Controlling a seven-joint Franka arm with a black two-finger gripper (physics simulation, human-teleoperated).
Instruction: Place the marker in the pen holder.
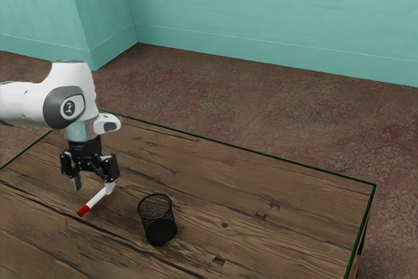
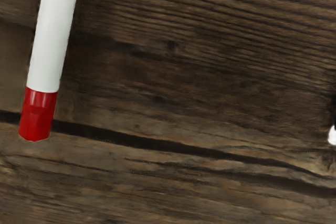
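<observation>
Exterior view: you have the pincer (image 1: 94, 188) spread wide near the pen holder (image 1: 159, 221); the red-ended marker (image 1: 96, 199) is near that holder too.

Marker (image 1: 95, 201): one, counted once across both views. Pen holder (image 1: 157, 220): one. Fingers (image 1: 77, 183): two. Arm (image 1: 72, 80): one. Worktop (image 1: 281, 191): one. Floor (image 1: 215, 89): one. Loose items tally two, one of each kind: a single marker, a single pen holder. One arm to one worktop; two fingers to the arm.
</observation>
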